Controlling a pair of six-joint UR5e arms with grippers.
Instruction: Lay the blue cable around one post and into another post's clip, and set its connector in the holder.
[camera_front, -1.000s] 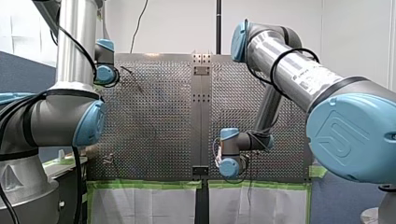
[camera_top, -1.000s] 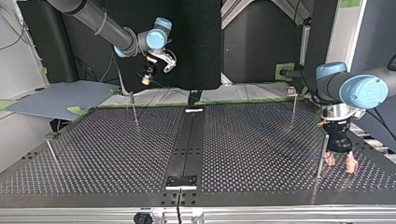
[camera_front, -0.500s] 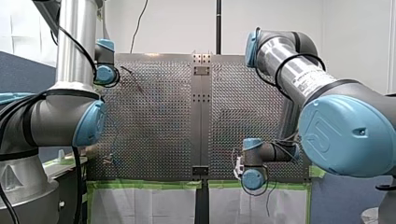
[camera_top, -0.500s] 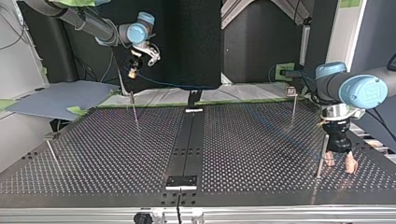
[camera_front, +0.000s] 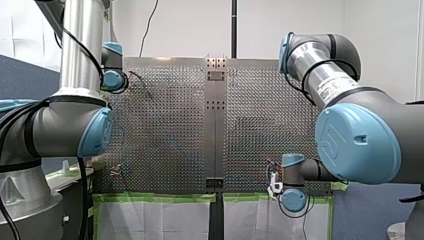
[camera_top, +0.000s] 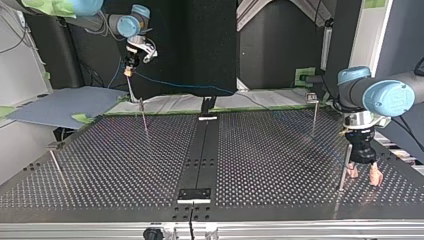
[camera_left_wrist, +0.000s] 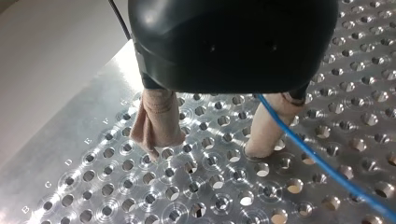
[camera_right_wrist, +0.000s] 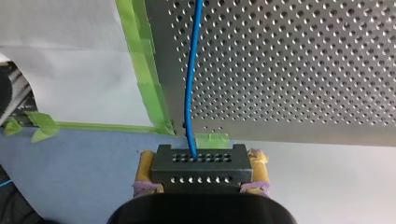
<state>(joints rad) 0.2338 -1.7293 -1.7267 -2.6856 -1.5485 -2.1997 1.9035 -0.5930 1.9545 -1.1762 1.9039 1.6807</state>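
motion: my right gripper (camera_top: 129, 71) has swung toward the top view's left, off the far edge of the holed metal table (camera_top: 280, 150). its yellow pads (camera_right_wrist: 145, 169) clamp the black slotted connector (camera_right_wrist: 196, 170); smooth blue cable (camera_right_wrist: 189, 93) runs out over the table. my left gripper's (camera_left_wrist: 209, 147) beige pads (camera_left_wrist: 159, 119) stand wide apart, cable beside one.

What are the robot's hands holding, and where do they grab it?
My right gripper clamps the black connector on the end of the blue cable, by its two sides. My left gripper is open and holds nothing.
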